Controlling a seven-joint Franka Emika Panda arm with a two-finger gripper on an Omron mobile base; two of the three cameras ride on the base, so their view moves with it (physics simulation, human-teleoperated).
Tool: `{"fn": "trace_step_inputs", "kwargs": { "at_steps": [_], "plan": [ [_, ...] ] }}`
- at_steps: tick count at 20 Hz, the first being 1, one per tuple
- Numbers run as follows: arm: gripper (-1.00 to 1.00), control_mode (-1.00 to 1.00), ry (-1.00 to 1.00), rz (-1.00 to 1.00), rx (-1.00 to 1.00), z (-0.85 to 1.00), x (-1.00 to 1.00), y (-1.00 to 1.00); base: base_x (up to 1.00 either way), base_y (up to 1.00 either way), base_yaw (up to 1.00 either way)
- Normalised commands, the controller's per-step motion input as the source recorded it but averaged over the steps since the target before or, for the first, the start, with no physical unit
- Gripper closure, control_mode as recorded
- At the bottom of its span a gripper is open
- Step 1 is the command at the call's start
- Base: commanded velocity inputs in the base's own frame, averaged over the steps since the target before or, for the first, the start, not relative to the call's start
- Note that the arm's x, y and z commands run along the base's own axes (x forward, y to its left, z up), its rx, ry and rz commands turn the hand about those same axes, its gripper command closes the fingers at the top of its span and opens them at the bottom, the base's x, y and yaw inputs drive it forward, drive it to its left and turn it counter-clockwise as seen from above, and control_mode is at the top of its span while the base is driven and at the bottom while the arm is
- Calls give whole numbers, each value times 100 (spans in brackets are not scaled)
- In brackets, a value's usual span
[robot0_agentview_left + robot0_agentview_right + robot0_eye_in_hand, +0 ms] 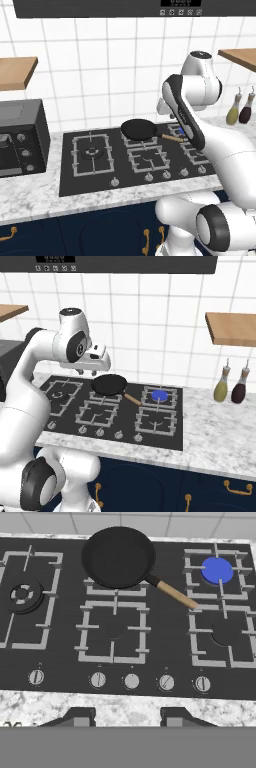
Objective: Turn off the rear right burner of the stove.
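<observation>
I had the two-finger dark-tipped end effector (127,716) hovering above the front edge of the wide flat black glass stove (65,662), fingers apart, holding nothing. The small round rear right burner under its gray square grate (217,570) was lit blue, at the stove's far right corner beside the black frying pan (118,556). The row of small silver knobs (132,681) lay just ahead and below. My judgement: the target was a right-hand knob, so reach forward-right.
</observation>
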Motion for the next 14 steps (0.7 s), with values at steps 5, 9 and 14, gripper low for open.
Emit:
{"fn": "trace_step_inputs", "kwargs": {
  "at_steps": [5,9,14],
  "plan": [
    [-100,-100,0,0,0,-3,-10,-17,0,0,0],
    [-100,-100,-1,0,0,-16,-18,-24,0,0,0],
    [-100,-100,0,0,-2,-24,-8,-21,0,0,0]
  ]
}}
